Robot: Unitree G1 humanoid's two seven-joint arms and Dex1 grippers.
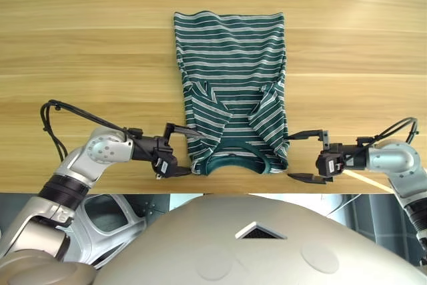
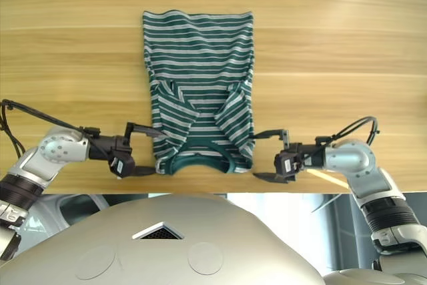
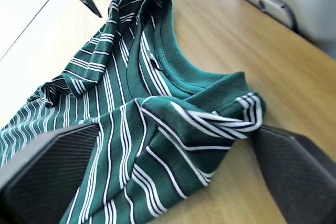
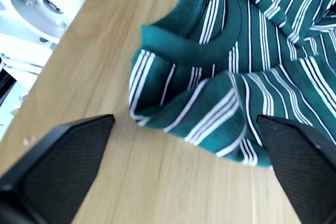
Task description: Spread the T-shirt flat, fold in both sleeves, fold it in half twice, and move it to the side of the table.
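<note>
- A green T-shirt (image 1: pixel 230 65) with white stripes is lying on the wooden table (image 1: pixel 80 45), roughly in the middle, with its hem pointing away from the robot.
- Its collar (image 1: pixel 235 157) is sitting close to the near edge of the table, facing up.
- Both sleeves (image 1: pixel 202 98) are lying folded inward over the chest, making the shirt a narrow upright rectangle; the cloth around the shoulders is bunching a little.
- The left gripper (image 1: pixel 195 155) is sitting low at the shirt's left shoulder corner, beside the collar. Its two fingers (image 3: pixel 47 174) are standing wide apart, and the rumpled corner of the cloth is lying between them, not pinched.
- The right gripper (image 1: pixel 293 157) is sitting at the opposite shoulder corner, just beside the shirt's edge. Its fingers (image 4: pixel 58 166) are likewise spread wide, with the folded corner of the shirt lying in the gap between them and nothing being clamped.
- Both grippers are pointing inward toward each other, one on each side of the collar end, near the table's front edge.
</note>
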